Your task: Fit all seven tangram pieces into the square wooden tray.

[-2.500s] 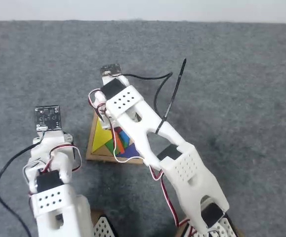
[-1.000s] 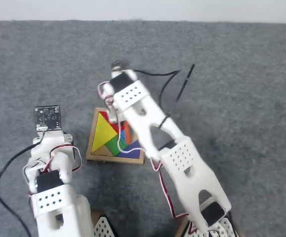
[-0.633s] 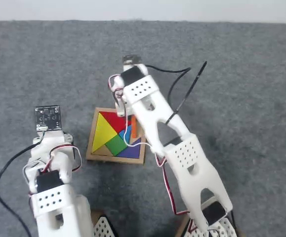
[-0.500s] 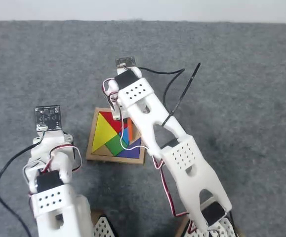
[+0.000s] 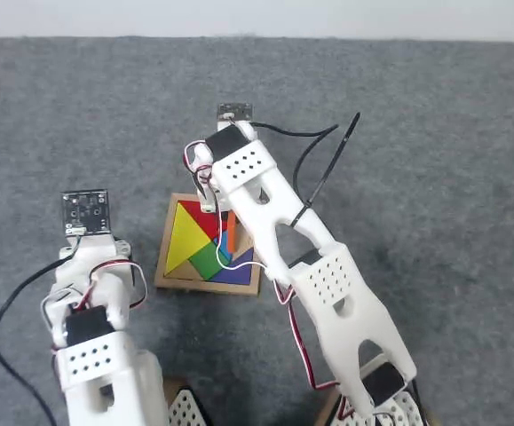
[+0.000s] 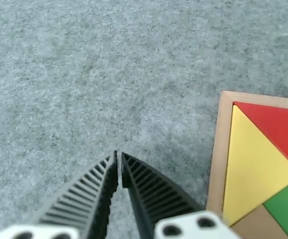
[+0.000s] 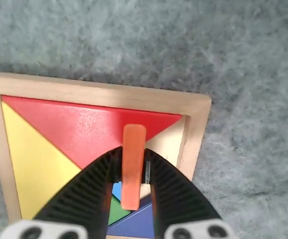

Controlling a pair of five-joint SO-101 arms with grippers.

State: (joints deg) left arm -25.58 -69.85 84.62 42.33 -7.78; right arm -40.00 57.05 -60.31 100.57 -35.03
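The right pincer (image 7: 133, 158) is clamped on an orange piece (image 7: 133, 172), one finger on each flat face, so that the piece stands on its edge between them. Directly under the pincer lies the tray (image 7: 196, 130), and the far end of the orange piece hangs over the red triangle (image 7: 79, 128). Just beside the pincer, towards the near corner of the tray, there is a bare patch (image 7: 167, 142) of wooden floor between the red triangle and the rim. I cannot tell whether the orange piece touches the tray floor.

On the other side of the pincer the yellow triangle (image 7: 32, 172) lies flat against the red one along one edge. Beneath the fingers, partly hidden by them, show a small blue piece (image 7: 116, 190), a green piece (image 7: 115, 213) and a purple piece (image 7: 134, 225), all lying in the tray. Around the tray spreads the grey, felt-like bench (image 7: 243, 50).

The left pincer (image 6: 119, 160) has its ribbed fingers together with nothing between them, leaving just a thin slit at the tips. It hangs over the grey bench, off to the side of the tray's rim, near the side that holds the yellow triangle, and it touches neither the tray nor any piece.
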